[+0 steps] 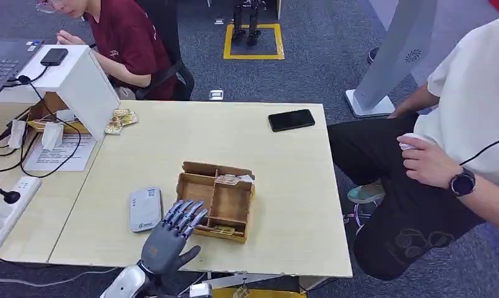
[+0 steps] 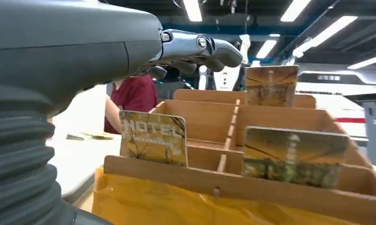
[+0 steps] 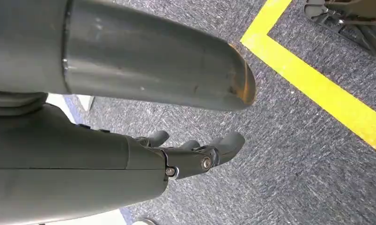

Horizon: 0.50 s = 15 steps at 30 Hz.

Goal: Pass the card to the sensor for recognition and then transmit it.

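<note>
Left hand hovers spread and empty at the worktop's near edge, just short of the wooden box. Cards stand untouched in its slots; the grey sensor lies beside. Nothing is done yet. Right hand hangs open, empty, over the floor.

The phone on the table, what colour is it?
The phone is black, clearest in the head view.
</note>
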### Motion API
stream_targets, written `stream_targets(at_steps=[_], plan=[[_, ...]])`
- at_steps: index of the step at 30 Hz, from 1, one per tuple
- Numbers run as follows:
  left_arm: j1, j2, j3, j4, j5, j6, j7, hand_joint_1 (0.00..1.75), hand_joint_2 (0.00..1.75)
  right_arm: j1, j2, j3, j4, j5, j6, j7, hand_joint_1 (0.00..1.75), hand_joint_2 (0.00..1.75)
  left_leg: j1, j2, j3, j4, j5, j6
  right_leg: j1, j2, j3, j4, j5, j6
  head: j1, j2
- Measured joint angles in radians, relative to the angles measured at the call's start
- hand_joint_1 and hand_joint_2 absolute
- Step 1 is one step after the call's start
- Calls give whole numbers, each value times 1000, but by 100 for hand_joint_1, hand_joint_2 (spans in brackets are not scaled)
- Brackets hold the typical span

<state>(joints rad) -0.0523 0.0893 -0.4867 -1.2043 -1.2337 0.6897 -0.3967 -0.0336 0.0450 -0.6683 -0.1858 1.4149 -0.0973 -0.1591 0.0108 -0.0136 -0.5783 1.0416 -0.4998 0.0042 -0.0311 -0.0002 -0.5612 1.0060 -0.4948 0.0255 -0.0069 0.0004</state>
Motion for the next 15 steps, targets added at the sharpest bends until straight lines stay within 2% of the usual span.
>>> stream_targets(at_steps=[15], plan=[[2,-18,53,-2,24,0,-13,0,175,0,0,0,0,3,0,0,0,0,0,0,0,0,0,0,0,0,0,0,0,0,0,0]])
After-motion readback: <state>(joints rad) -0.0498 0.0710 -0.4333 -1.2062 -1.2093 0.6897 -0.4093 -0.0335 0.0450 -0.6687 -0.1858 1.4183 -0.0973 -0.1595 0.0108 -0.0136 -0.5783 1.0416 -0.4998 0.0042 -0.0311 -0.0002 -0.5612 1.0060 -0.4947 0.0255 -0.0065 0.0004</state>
